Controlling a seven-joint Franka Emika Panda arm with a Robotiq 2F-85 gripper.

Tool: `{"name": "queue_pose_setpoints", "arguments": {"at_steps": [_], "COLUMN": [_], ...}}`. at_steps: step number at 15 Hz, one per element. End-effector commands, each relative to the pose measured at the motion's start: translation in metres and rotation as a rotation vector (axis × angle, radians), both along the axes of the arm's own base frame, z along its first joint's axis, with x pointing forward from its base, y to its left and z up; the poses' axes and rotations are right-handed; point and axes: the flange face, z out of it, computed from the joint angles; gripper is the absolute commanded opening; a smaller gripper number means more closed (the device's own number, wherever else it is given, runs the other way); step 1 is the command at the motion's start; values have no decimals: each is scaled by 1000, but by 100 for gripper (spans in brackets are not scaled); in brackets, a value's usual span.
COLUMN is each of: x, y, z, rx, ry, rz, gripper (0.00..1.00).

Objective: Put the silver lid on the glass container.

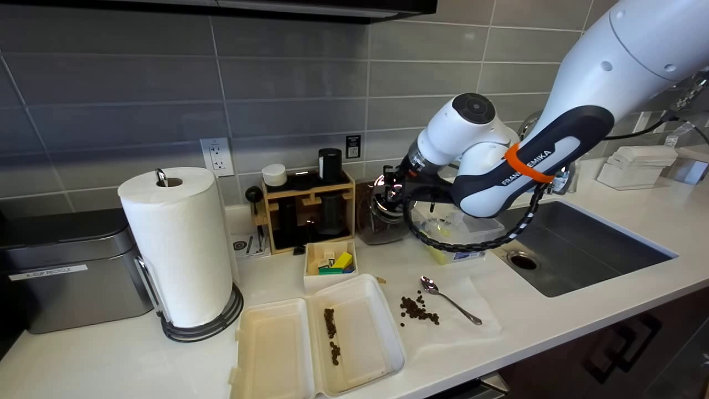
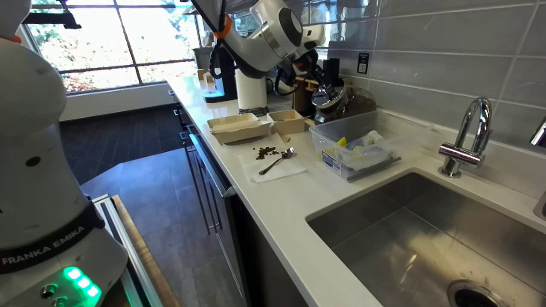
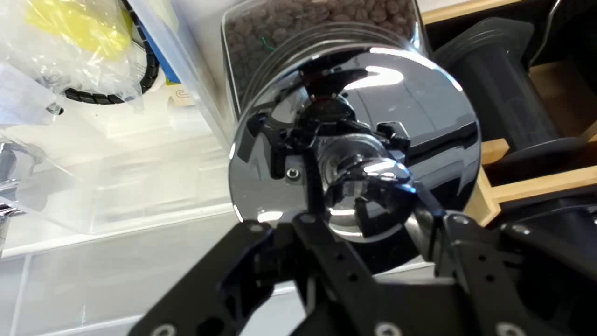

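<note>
The silver lid [image 3: 429, 107] is a shiny round disc with a round knob in the wrist view. My gripper [image 3: 367, 193] has its fingers on both sides of the knob and appears shut on it. The glass container [image 3: 322, 18], full of dark brown beans, lies right behind the lid; its rim shows past the lid's edge. In an exterior view the tilted lid [image 2: 320, 99] is at the front of the jar [image 2: 361, 103], under my gripper [image 2: 328, 87]. The jar [image 1: 379, 233] also shows beside my gripper [image 1: 394, 182]. I cannot tell whether the lid is seated on the mouth.
A wooden rack [image 1: 350, 208] with dark items stands close beside the jar. A clear plastic tub [image 2: 326, 143] with bags stands on its other side. A white square tub [image 1: 330, 281], an open takeout box [image 1: 368, 354], a spoon [image 1: 451, 301] and the sink [image 1: 587, 249] are nearby.
</note>
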Motion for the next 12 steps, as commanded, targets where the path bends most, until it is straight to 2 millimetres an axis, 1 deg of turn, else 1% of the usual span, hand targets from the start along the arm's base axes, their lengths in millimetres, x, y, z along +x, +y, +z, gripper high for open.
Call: {"name": "queue_pose_setpoints", "arguments": {"at_steps": [1,4,12], "x": [0,-1,2], "y": [-3,-2,-3], "z": [-11,-18,-27], "rx": [16,20,25], "ry": [-15,-14,-27], "rz": [3,11,19], "gripper": [21,21,21]}}
